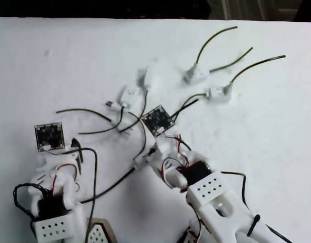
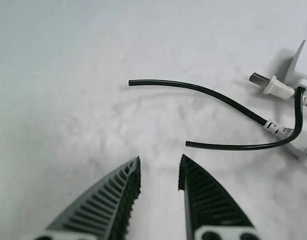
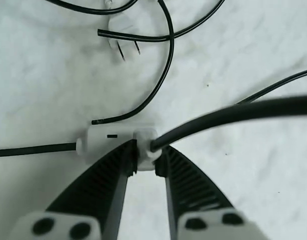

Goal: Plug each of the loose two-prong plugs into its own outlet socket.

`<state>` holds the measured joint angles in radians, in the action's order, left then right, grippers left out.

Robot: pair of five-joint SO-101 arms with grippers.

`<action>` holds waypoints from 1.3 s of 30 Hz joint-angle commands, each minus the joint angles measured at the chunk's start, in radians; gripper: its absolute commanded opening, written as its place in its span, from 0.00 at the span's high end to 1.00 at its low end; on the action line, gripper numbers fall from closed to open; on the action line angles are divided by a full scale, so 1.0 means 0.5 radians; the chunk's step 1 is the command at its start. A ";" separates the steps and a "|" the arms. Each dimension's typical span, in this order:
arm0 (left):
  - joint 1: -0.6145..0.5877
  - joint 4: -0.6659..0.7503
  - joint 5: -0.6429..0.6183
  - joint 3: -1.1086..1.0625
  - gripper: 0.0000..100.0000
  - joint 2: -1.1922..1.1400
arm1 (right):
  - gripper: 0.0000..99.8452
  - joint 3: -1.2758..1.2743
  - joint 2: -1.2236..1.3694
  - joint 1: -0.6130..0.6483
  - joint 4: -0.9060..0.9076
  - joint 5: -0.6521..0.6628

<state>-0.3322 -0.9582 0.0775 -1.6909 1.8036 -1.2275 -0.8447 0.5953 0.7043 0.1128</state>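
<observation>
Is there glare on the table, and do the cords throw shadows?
High view: bright even light, the white socket nearly melts into the table. Left wrist view: only a faint soft shadow beside the black cord. Right wrist view: no hard shadows under the looping cord, so the light looks diffuse.

Open table (image 1: 49, 61) far L; cords (image 1: 87, 110), plugs (image 1: 112, 106), sockets (image 1: 130, 93) mid-table.

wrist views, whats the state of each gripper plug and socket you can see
left gripper: open, holding nothing
right gripper: shut on the held plug
held plug: pressed up against the near socket, prongs hidden
near socket: lying on the table, held plug at its end
loose plug: unplugged, prong bare, lying flat
far socket: nothing plugged into the face shown
</observation>
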 commanded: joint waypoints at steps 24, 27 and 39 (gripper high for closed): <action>-0.020 0.003 0.021 -0.003 0.86 0.014 | 0.98 -0.114 0.213 -0.014 -0.100 0.344; -0.020 0.003 0.021 -0.003 0.86 0.014 | 0.98 -0.037 0.413 -0.023 -0.091 0.350; -0.020 0.003 0.021 -0.003 0.86 0.014 | 0.98 0.242 0.956 -0.026 -0.091 0.350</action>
<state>-0.3322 -0.9582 0.0775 -1.6909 1.8036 -1.1109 -0.4043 0.5938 0.6460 0.2785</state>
